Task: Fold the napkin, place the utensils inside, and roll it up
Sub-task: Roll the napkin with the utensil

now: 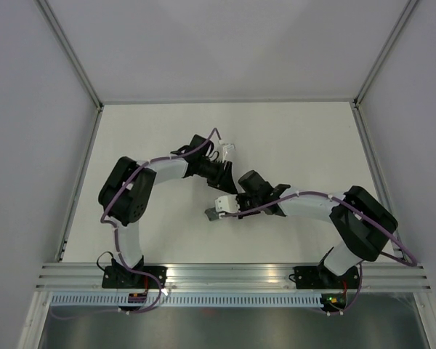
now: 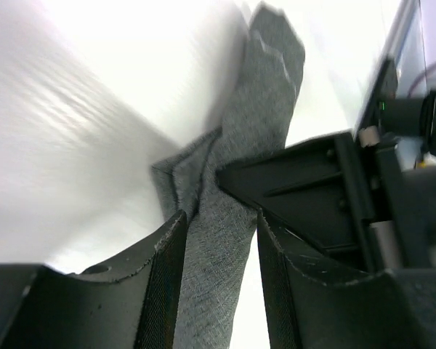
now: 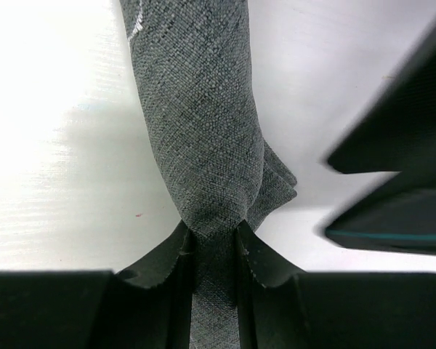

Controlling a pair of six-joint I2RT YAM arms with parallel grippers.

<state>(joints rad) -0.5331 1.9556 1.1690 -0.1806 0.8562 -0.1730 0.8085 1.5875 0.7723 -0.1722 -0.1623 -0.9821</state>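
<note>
Your right claw (image 3: 212, 243) is clenched on the rolled napkin (image 3: 203, 123), at the middle of the table (image 1: 312, 145). Your left claw (image 2: 218, 240) is clear of the roll, released. Keep it clear so nothing unwinds.

White table (image 1: 291, 138), pale grey walls (image 1: 225, 43)

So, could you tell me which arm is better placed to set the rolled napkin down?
Right. The right gripper is pinched on the napkin; the left gripper stands open clear of it, a gap showing.
</note>
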